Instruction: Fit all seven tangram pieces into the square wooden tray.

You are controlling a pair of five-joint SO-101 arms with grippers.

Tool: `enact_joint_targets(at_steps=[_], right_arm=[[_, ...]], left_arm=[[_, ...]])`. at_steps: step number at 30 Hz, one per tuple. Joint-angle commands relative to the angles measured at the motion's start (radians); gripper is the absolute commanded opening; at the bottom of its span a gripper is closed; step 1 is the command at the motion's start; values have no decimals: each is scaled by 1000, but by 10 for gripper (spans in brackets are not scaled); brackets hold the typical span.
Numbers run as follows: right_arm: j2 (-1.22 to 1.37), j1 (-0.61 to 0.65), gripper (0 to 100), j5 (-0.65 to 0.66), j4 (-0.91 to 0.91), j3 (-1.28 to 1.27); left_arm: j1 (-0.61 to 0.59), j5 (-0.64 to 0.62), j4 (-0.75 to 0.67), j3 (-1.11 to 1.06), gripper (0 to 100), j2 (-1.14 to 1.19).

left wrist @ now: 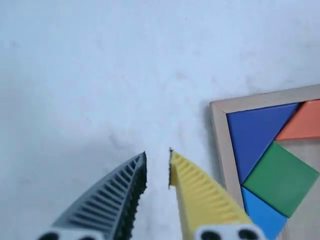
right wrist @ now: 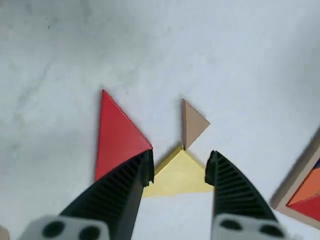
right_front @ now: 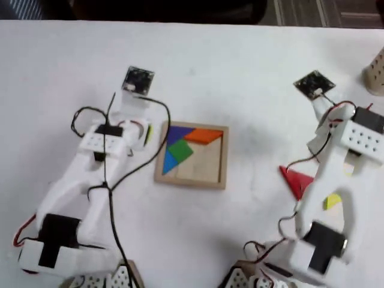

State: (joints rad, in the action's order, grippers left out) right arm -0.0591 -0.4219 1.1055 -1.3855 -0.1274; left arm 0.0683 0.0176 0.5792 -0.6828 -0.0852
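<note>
The right gripper [right wrist: 180, 157], spread open, straddles the yellow triangle [right wrist: 177, 181], which looks thin, light and stiff, best pinched across its edges.

- Worktop [right_front: 240, 72]: white, matte, faintly mottled surface, evenly lit.
- Dark strip [right_front: 150, 9]: beyond the worktop's far edge, in shadow.
- Striped flooring [right_front: 324, 12]: pale lines, far right corner.
- Beige perforated object [right_front: 376, 72]: at the worktop's right edge.

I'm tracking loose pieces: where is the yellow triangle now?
In the right wrist view, the yellow triangle lies on the table between the right gripper's open jaws, beside the red triangle and a tan triangle, left of the tray.
</note>
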Motion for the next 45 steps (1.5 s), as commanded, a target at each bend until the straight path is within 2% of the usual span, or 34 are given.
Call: enact_joint_targets(at_steps=[1,8,17,25,38,45], right_arm=[[136,-33,173,80,-12,143],[479,-45,173,118,-15,399],[716,-59,173,118,-28,588],[753,-122,173,224,-30,586],[754,-153,170,213,-35,512],[748,-133,170,124,13,511]], left_arm=[[-13,-23,8,57,146,-5],[-13,-23,3,57,151,-2],[-7,-15,2,57,151,-2],[-5,-15,2,57,151,-1],[-5,-15,2,57,151,-1],[-5,-15,2,57,151,-1]])
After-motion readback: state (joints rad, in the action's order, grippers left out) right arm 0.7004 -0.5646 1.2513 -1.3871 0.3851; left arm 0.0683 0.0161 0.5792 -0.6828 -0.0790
